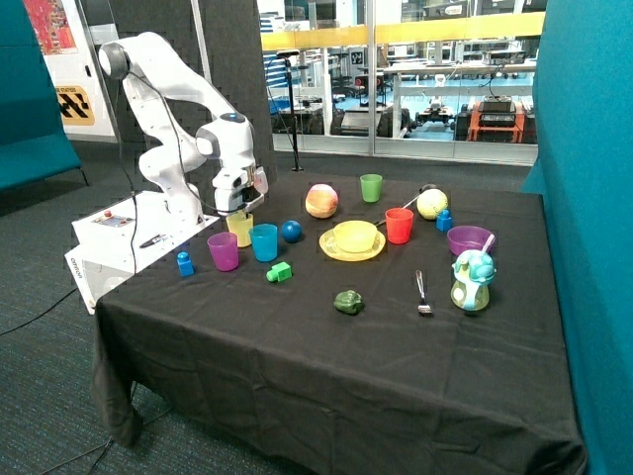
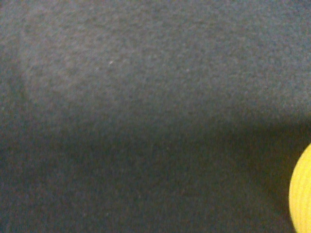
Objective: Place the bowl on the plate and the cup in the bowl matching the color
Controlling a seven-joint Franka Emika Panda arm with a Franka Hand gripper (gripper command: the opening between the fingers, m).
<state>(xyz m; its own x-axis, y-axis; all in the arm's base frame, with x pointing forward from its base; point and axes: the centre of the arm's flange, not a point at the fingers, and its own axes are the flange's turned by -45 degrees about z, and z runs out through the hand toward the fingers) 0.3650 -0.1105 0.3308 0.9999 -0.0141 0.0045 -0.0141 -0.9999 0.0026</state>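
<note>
The yellow bowl (image 1: 355,236) sits on the yellow plate (image 1: 337,251) near the middle of the black-clothed table. The yellow cup (image 1: 240,232) stands upright near the table's far corner by the robot base, just behind the purple cup (image 1: 223,250) and the blue cup (image 1: 263,241). My gripper (image 1: 238,209) grips the yellow cup by its rim, low over the cloth. The wrist view shows black cloth and a ribbed yellow edge (image 2: 302,194) at one corner; which yellow thing it belongs to cannot be told.
Around the plate are a red cup (image 1: 399,225), an orange ball (image 1: 321,201), a green cup (image 1: 371,187), a blue ball (image 1: 291,231), a green block (image 1: 280,271) and a blue bottle (image 1: 185,263). A purple bowl (image 1: 469,239), a spoon (image 1: 422,293) and a toy (image 1: 472,280) lie further along.
</note>
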